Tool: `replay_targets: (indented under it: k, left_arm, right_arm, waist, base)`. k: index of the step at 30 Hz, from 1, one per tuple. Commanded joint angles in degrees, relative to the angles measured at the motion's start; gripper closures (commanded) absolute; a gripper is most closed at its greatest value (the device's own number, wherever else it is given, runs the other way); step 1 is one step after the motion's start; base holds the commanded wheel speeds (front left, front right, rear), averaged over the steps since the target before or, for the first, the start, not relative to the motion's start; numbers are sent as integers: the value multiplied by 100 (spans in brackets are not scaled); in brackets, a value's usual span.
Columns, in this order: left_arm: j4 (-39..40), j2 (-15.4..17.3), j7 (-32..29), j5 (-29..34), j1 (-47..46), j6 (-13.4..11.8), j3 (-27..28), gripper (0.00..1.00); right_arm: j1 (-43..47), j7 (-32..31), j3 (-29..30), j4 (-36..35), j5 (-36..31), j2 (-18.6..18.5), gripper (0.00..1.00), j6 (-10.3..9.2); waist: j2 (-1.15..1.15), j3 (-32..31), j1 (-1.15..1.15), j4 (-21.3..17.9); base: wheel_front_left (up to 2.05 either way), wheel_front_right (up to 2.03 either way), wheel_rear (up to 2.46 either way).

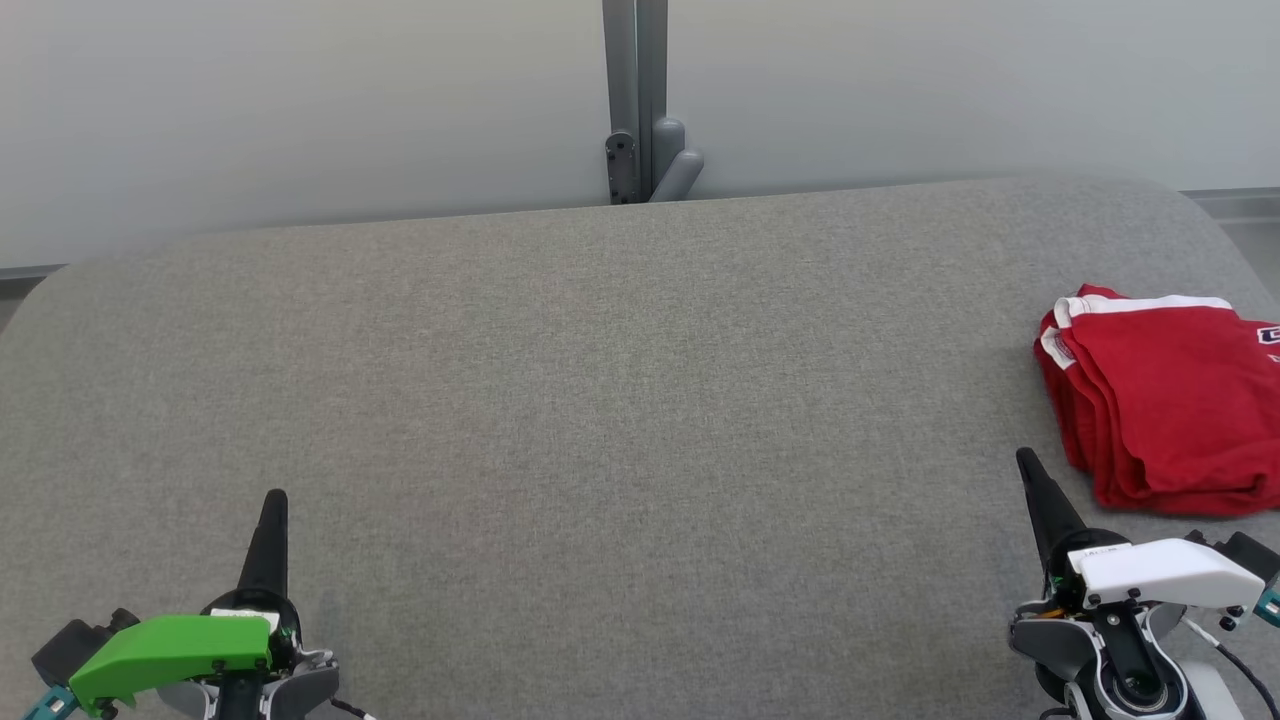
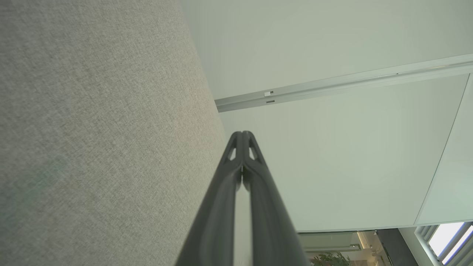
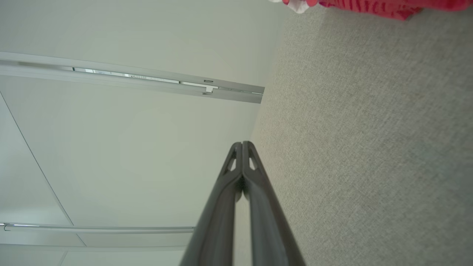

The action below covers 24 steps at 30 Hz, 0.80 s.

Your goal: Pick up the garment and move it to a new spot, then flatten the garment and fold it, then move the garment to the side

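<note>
Red garment [image 1: 1165,400] lies folded in a compact stack at the right edge of the grey table [image 1: 600,380], seemingly set aside there as the last step asks. Just nearer, not touching it, the right gripper [image 1: 1030,462] is closed and empty. The left gripper [image 1: 275,500], also closed on nothing, sits at the near left, well apart, probably parked.

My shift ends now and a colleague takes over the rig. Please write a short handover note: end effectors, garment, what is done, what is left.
Left end effector: shut, empty, at the near left of the grey table.
Right end effector: shut, empty, beside the red garment, apart from it.
Garment: folded, at the table's right edge.
Done: fold and move aside, as it seems.
Left: probably nothing; check the fold.
</note>
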<state>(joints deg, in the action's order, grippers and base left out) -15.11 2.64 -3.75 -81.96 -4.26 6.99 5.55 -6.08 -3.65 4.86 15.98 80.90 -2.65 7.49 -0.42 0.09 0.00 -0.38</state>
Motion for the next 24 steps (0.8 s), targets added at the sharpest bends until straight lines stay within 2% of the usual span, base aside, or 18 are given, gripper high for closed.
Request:
replay_targets:
  k: [1, 24]
  left_arm:
    - [50, 33, -37, -86, -129, 24, 33, 100]
    - [137, 39, -275, -993, -199, 62, 146, 100]
  right_arm:
    - [-62, -31, 25, -58, 106, -31, 100, 1]
    - [-84, -283, 120, -167, 1076, -35, 100, 1]
  waist:
    - [33, 0, 0, 1]
    - [41, 8, 0, 34]
  base:
    - [0, 0, 0]
    - [0, 0, 0]
